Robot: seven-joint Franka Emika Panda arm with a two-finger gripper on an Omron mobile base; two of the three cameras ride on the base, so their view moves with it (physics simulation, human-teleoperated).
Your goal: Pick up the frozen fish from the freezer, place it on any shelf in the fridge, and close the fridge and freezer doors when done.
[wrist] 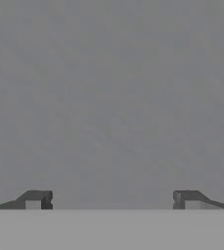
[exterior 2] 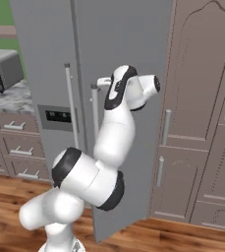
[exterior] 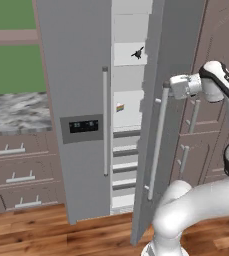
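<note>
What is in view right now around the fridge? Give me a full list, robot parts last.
Fridge left door: one, grey, shut, with dispenser panel.
Fridge right door: one, grey, ajar, long handle.
Interior shelves: several, white, seen through the gap.
Dark item: one, black, on an upper shelf; too small to identify.
Colourful item: one, on a middle shelf.
Drawers: three, brown, left of fridge.
Counter: one, marbled grey.
Microwave: one, on counter.
Tall cabinets: brown, right of fridge.
Floor: wood.
Gripper: one, fingers apart, facing the grey door.
</note>
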